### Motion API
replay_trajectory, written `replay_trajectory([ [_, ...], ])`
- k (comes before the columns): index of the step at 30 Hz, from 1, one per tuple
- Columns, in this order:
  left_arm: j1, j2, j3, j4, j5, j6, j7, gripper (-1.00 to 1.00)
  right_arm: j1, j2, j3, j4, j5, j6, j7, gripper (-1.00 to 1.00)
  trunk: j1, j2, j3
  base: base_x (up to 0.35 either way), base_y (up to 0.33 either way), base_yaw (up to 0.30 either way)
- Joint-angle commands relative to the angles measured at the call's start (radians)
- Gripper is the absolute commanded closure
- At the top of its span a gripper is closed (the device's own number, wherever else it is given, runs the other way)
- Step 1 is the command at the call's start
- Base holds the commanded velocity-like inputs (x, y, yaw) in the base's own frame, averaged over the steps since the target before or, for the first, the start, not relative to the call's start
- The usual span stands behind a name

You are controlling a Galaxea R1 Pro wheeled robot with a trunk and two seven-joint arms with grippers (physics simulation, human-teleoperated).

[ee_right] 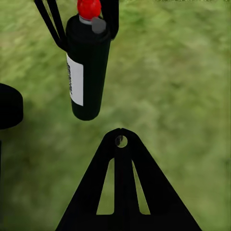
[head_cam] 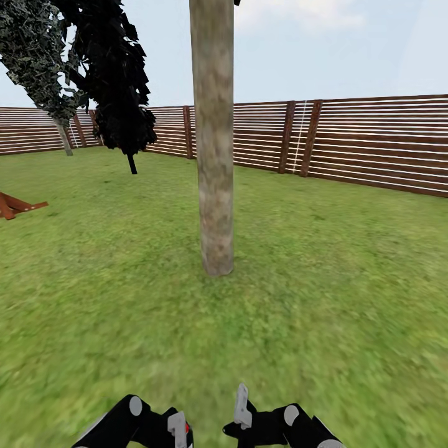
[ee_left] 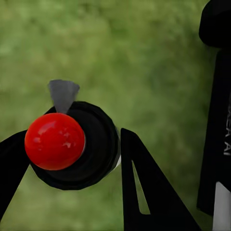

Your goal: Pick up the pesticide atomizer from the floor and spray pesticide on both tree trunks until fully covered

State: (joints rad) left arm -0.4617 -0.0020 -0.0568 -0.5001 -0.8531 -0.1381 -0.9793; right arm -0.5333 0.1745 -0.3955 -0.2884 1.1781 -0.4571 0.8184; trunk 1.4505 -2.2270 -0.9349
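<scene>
Tree trunk (head_cam: 214, 137) upright on grass (head_cam: 348, 261), centre; slat fence (head_cam: 373, 143) behind — black-leaved tree (head_cam: 118, 81) stands further back.

The tree trunk (head_cam: 213, 137) looks like rough, matt, blotchy beige-grey bark. The fence (head_cam: 373, 143) shows brown wooden slats. The pesticide atomizer (ee_right: 86, 67) has a smooth matt black body, a pale paper-like label and a glossy red cap (ee_left: 54, 141). The floor (head_cam: 336, 274) is soft, blurry grass.
</scene>
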Motion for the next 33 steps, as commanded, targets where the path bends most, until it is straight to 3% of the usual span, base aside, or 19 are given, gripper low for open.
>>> replay_trajectory([
  [1, 0.0, -0.001, 0.0, 0.0, 0.0, 0.0, 0.0, 1.0, 0.0, 0.0, 0.0, 0.0, 0.0, 0.0, 0.0, 1.0, 0.0, 0.0, 0.0, 0.0, 0.0, 0.0],
  [16, -0.001, -0.002, 0.002, 0.001, 0.001, 0.006, 0.02, 1.0, -0.064, 0.0, 0.0, 0.003, -0.004, 0.0, 0.008, 1.0, 0.0, 0.0, 0.0, 0.0, 0.0, 0.0],
  [17, -0.003, -0.018, 0.002, 0.001, 0.0, 0.04, 0.046, 1.0, -0.074, 0.0, 0.0, 0.003, -0.005, 0.0, 0.06, 1.0, 0.0, 0.0, 0.0, 0.0, 0.0, 0.0],
  [19, -0.009, -0.038, 0.002, 0.0, -0.001, 0.067, 0.052, 1.0, -0.078, 0.0, 0.0, 0.003, -0.005, 0.0, 0.075, 1.0, 0.0, 0.0, 0.0, 0.0, 0.0, 0.0],
  [24, -0.017, -0.058, 0.0, 0.001, -0.002, 0.092, 0.123, 1.0, -0.079, 0.0, 0.0, 0.008, -0.005, 0.0, 0.079, 1.0, 0.0, 0.0, 0.0, 0.0, 0.0, 0.0],
  [27, -0.017, -0.063, -0.001, 0.001, -0.003, 0.121, 0.134, 1.0, -0.079, 0.0, 0.0, 0.009, -0.005, 0.0, 0.079, 1.0, 0.0, 0.0, 0.0, 0.0, 0.0, 0.0],
  [33, -0.017, -0.099, 0.001, 0.003, -0.056, 0.127, 0.137, 1.0, -0.079, 0.0, 0.0, 0.009, -0.005, 0.0, 0.079, 1.0, 0.0, 0.0, 0.0, 0.0, 0.0, 0.0],
])
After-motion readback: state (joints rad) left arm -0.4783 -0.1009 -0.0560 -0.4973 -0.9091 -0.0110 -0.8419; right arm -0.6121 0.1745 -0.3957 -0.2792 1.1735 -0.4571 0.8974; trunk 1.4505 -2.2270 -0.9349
